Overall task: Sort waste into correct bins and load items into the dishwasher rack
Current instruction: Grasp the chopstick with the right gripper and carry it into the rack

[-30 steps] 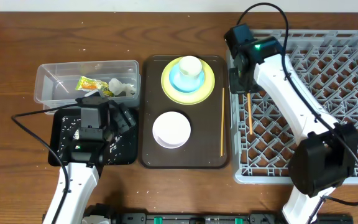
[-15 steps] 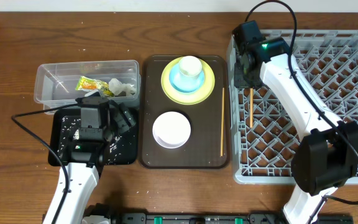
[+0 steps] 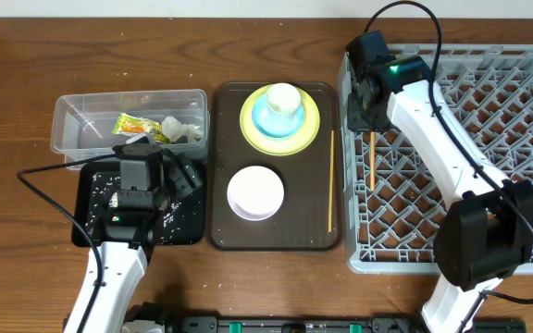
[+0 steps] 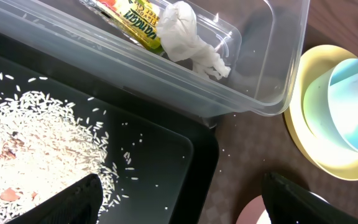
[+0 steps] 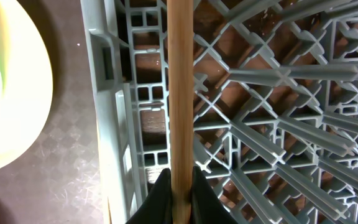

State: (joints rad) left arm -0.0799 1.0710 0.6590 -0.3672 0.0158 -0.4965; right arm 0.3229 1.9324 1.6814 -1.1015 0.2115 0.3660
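Loading of a chopstick (image 5: 180,93) into the rack (image 3: 352,222). The thin wooden stick is held clenched in the right jaws near its middle, above the rack's left edge and parallel to it. A second chopstick (image 3: 330,180) is seen just left of the rack, on the brown tray (image 3: 222,222). Being light, stiff and smooth, it is judged best pinched mid-length, so that swivelling is prevented. The left jaws are spread wide, well left of the rack, over the black tray (image 4: 160,155).
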